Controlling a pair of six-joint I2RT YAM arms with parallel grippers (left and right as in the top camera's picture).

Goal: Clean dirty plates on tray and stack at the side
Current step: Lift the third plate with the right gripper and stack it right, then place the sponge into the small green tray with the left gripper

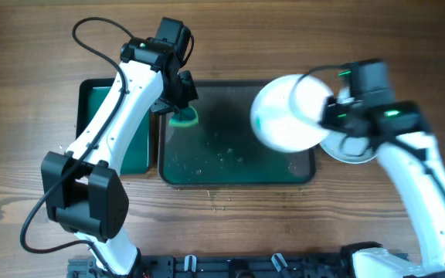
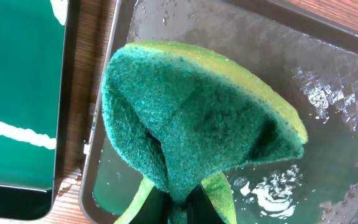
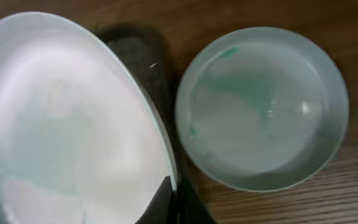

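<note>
Filling our left wrist view, the green and yellow scouring sponge [image 2: 197, 118] sits clenched in our left jaws, pinched so hard at its lower edge that it folds into a cone with the rough green face turned outward. We hold it low over the far left corner of the dark green rectangular tray [image 1: 230, 166], whose floor is wet and speckled with droplets. We judge it waits there so that drips fall into the tray and not onto the wooden table [image 1: 230, 38].

Our right jaws grasp the round white plate [image 3: 61, 137] by its rim. It hangs tilted in the air above the right end of the tray, clear of the water. A rim pinch leaves the plate's face free and lets us lower it flat.

Just beside the tray's right end, a second pale round plate [image 3: 263, 106] rests on the table, apart from the one we carry. We take it for the start of the stack, and the lifted plate looks placed to go on top of it, though we cannot tell whether the faint green tint on both is residue or reflection.

Left of the main tray lies a second bright green tray [image 1: 99, 116].
</note>
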